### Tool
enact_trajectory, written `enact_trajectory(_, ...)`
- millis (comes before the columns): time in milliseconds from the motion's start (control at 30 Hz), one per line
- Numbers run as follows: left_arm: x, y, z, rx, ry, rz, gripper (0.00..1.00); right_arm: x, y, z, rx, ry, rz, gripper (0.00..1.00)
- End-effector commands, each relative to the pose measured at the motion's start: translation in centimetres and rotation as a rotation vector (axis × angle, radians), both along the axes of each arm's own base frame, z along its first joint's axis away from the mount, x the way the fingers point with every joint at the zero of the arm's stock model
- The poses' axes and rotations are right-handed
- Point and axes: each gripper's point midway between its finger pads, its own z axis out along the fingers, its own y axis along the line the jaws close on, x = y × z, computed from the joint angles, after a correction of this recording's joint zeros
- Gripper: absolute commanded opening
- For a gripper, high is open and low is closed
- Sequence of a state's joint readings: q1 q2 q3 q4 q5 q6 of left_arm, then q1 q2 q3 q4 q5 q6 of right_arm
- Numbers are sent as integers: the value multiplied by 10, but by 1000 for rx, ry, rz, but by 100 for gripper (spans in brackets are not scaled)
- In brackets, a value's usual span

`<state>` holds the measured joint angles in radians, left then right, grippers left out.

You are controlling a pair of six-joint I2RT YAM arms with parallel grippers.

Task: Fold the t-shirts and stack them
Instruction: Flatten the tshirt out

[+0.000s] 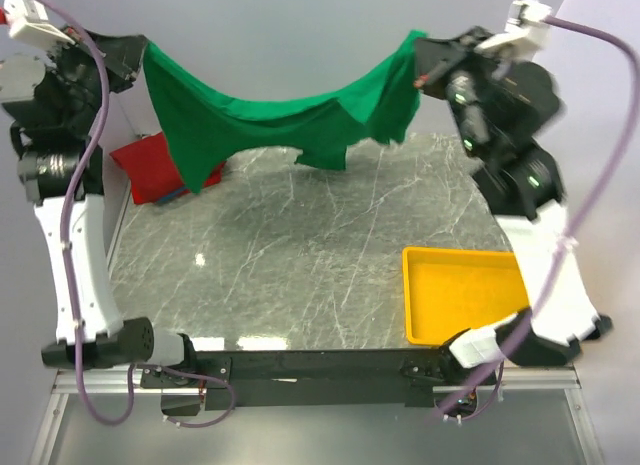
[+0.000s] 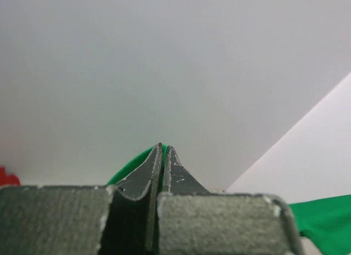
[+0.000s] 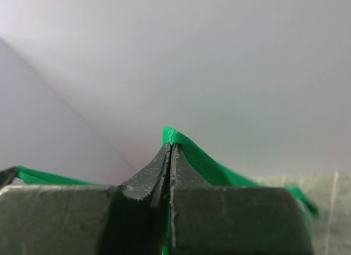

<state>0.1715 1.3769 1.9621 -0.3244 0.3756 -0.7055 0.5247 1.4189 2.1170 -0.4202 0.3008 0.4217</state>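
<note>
The green t-shirt (image 1: 270, 120) hangs in the air, stretched between both grippers above the far edge of the table, its middle sagging. My left gripper (image 1: 140, 57) is shut on its left end; in the left wrist view green cloth (image 2: 134, 162) shows pinched between the closed fingertips (image 2: 163, 148). My right gripper (image 1: 418, 57) is shut on its right end; in the right wrist view the green hem (image 3: 189, 151) pokes out above the closed tips (image 3: 170, 146). The red t-shirt (image 1: 150, 170) lies folded at the far left of the table, partly behind the green one.
A yellow plastic tray (image 1: 462, 293) sits at the near right of the grey marble table (image 1: 300, 265). White walls stand behind and to the left. The arm bases and purple cables run along both sides.
</note>
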Motion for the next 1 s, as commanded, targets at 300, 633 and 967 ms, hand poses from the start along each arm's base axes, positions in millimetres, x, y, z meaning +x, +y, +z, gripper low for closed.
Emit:
enact_trajectory(300,-131,-11,95,182,-287,208,1,-114,-53,99,214,-268,-19,0)
enact_trajectory(633,-74,-27,45,188,-161,142,1,-82,-54,61,198,-175,-183,0)
enact_trajectory(967,98,-53,-124,216,207,-1,1,105,-52,-102,21,111,-279,0)
